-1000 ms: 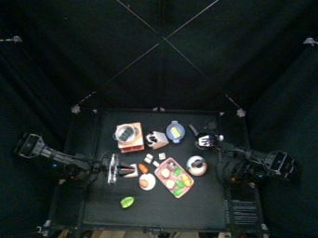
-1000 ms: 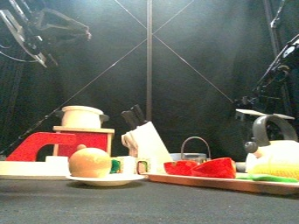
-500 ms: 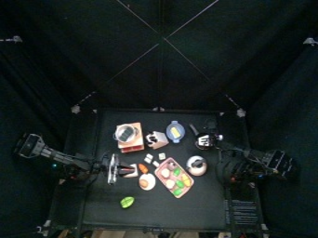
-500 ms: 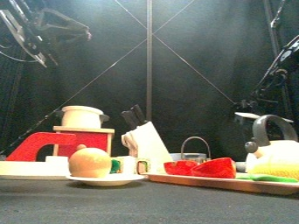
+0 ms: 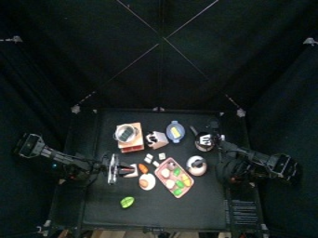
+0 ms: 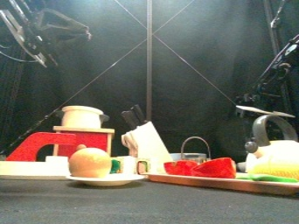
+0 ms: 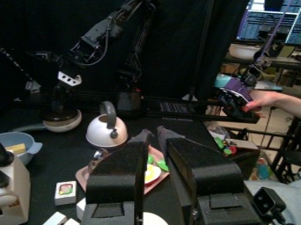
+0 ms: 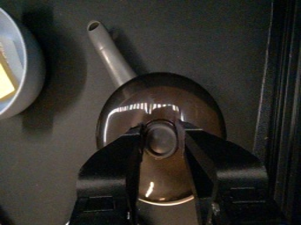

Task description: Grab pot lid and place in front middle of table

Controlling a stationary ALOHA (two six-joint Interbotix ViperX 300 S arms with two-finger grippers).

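The pot lid (image 8: 165,110) is a dark glossy dome with a round knob (image 8: 161,137). It lies over a grey pan whose handle (image 8: 108,51) sticks out. My right gripper (image 8: 163,151) is straight above it, one jaw on each side of the knob and touching it. In the top view the right gripper (image 5: 204,138) is at the right side of the table (image 5: 187,210). In the front view a flat pale disc (image 6: 267,111) shows above the kettle (image 6: 267,142). My left gripper (image 7: 150,163) is open and empty at the table's left (image 5: 89,170).
A blue bowl (image 8: 12,61) lies next to the pan and the table's edge (image 8: 279,88) runs close on the other side. A red toy stove (image 6: 59,144), knife block (image 6: 146,140), apple plate (image 6: 91,163) and food tray (image 6: 222,171) fill the middle. A person's hand (image 7: 277,99) shows beyond the curtains.
In the front view the flat pale disc above the kettle has shifted slightly up. The right arm has hardly shifted in the top view. The left arm has not moved.
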